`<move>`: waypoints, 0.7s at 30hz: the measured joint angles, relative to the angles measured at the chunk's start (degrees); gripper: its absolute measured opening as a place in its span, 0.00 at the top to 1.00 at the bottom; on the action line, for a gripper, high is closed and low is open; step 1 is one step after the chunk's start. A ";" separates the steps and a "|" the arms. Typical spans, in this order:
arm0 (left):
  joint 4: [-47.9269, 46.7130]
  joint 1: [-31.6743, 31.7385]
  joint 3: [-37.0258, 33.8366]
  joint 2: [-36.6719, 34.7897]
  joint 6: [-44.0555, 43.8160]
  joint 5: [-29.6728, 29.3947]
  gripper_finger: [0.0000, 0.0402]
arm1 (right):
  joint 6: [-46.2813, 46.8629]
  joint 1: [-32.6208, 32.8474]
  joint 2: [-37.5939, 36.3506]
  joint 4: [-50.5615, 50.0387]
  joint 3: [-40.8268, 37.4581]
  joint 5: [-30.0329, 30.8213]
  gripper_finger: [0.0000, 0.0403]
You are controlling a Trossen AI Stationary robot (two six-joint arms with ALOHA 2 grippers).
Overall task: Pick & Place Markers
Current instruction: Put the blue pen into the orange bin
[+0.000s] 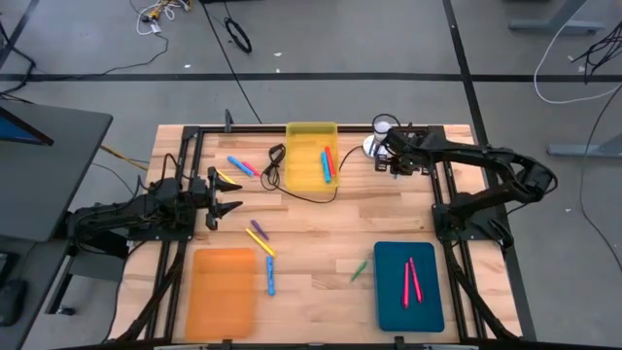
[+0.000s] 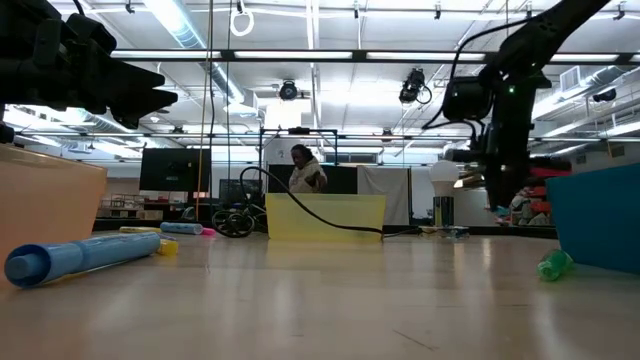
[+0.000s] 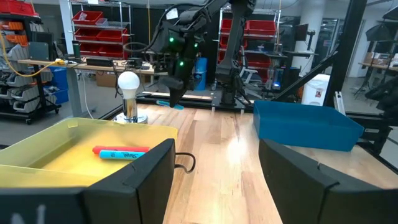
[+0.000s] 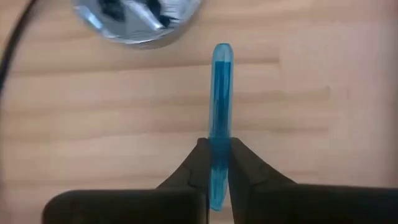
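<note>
Your right gripper (image 4: 217,163) pinches 1 slim translucent blue marker (image 4: 221,99) over far-right wood; left gripper (image 1: 225,194) gapes empty

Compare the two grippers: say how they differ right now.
The right gripper is shut on a blue marker; the left gripper is open and holds nothing. The right one is at the table's far edge beside the yellow tray, near a lamp; the left one hovers at the left side, above bare wood beyond the orange tray. Both are dark two-finger grippers.
</note>
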 joint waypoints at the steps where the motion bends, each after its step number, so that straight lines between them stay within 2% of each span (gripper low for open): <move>1: 0.02 0.00 0.00 -0.02 0.00 0.02 0.41 | -2.00 0.28 -0.80 -0.01 0.00 -0.01 0.94; 9: 0.02 0.00 0.00 -0.02 0.00 0.00 0.41 | -15.30 2.94 -6.10 -0.14 0.04 -2.29 0.95; 21: 0.00 0.00 0.00 0.00 0.00 0.00 0.41 | -23.58 11.50 -7.64 3.82 0.04 -9.44 0.95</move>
